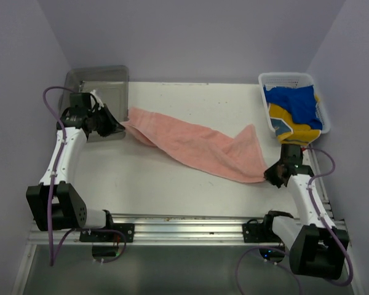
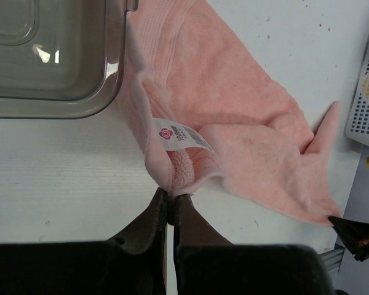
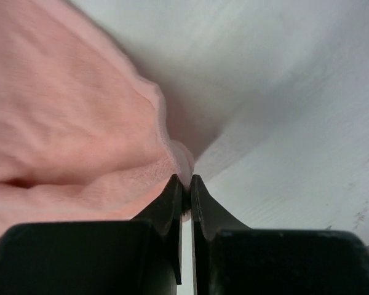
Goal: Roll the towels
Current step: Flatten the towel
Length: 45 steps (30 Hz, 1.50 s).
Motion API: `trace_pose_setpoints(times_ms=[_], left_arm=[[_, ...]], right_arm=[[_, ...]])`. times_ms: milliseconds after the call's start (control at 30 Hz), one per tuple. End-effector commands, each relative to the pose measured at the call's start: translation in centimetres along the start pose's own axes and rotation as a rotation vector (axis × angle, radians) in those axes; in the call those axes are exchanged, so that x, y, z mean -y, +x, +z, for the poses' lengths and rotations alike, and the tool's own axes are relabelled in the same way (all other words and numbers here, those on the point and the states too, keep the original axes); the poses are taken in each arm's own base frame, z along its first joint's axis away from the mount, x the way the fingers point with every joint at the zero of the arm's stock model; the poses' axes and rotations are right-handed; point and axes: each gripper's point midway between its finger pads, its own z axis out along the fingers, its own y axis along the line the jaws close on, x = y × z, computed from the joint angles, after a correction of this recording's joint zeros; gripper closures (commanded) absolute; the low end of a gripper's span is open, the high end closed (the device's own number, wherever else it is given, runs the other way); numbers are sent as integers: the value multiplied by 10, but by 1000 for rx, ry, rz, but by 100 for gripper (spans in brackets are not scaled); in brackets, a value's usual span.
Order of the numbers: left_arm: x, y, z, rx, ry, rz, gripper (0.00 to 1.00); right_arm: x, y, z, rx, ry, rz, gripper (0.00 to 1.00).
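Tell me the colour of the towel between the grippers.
The towel is salmon pink, clearest in the top view.

Left wrist view: tray [image 2: 49,106] cut off top & left; basket [image 2: 366,98] cut off at rt edge, only a strip shows. Label [image 2: 181,135] on pink towel [image 2: 234,110]: print too small to read. Towel corner hidden btwn left gripper [image 2: 170,195] fingers. Right wrist view: towel runs off left & top, v. close, soft-focus; pinched edge hidden inside right gripper [image 3: 186,181]. Top view: yellow towel [image 1: 297,131] partly buried under blue towel [image 1: 293,98]; its markings too small to tell.
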Motion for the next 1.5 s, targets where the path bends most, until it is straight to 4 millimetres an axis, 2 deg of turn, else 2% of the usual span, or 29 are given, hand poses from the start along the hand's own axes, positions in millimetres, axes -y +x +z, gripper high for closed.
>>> trace_pose_setpoints(times_ms=[0, 33, 100, 133, 200, 233, 300, 333, 400, 433, 500, 533, 567, 633, 667, 700, 733, 767, 833, 933, 1067, 1100, 1233, 1367, 1467], left_arm=[[23, -29, -20, 97, 55, 46, 100], [26, -33, -23, 107, 60, 49, 100], [36, -47, -34, 147, 74, 60, 100], [41, -51, -39, 164, 80, 65, 100], [58, -67, -54, 219, 120, 79, 100], [65, -73, -60, 243, 136, 86, 100], [84, -87, -79, 310, 191, 105, 100], [90, -91, -87, 334, 207, 109, 100], [105, -100, -107, 388, 243, 123, 100], [110, -101, -115, 406, 254, 128, 100], [120, -105, -135, 452, 278, 147, 100], [123, -105, -143, 471, 283, 153, 100], [130, -106, -159, 510, 294, 167, 100], [134, -107, -175, 556, 300, 176, 100], [141, -105, -193, 598, 319, 191, 100], [143, -105, -203, 625, 321, 196, 100], [144, -104, -213, 653, 321, 202, 100], [146, -102, -233, 709, 313, 210, 100], [143, -101, -254, 784, 286, 205, 100], [141, -86, -304, 924, 269, 211, 100], [135, -73, -349, 1029, 219, 195, 100], [134, -71, -357, 1052, 211, 189, 100], [118, -60, -396, 1173, 145, 146, 100], [100, -49, -423, 1243, 74, 109, 100], [84, -43, -419, 1233, 24, 91, 100]], right_arm=[[-39, -53, -50, 153, -110, -45, 100], [-57, -73, -71, 205, -152, -50, 100], [-68, -90, -91, 246, -175, -86, 100], [-84, -109, -114, 299, -220, -89, 100], [-97, -125, -134, 338, -247, -110, 100], [-111, -143, -160, 400, -291, -110, 100], [-122, -158, -181, 446, -317, -123, 100], [-132, -171, -208, 503, -362, -119, 100], [-137, -181, -230, 546, -382, -130, 100], [-142, -190, -256, 599, -417, -123, 100], [-142, -195, -278, 640, -438, -128, 100], [-144, -200, -299, 681, -465, -125, 100], [-142, -200, -308, 691, -472, -124, 100], [-139, -201, -337, 746, -507, -120, 100], [-135, -200, -344, 756, -507, -118, 100], [-131, -199, -363, 790, -529, -110, 100], [-127, -197, -372, 807, -537, -106, 100], [-122, -196, -378, 817, -532, -105, 100], [-109, -191, -401, 868, -549, -89, 100], [-92, -182, -425, 920, -572, -71, 100], [-68, -166, -452, 967, -595, -56, 100], [-60, -165, -464, 994, -601, -45, 100], [-33, -154, -485, 1042, -593, -28, 100], [-12, -143, -484, 1043, -561, -32, 100], [-7, -140, -457, 998, -492, -57, 100]])
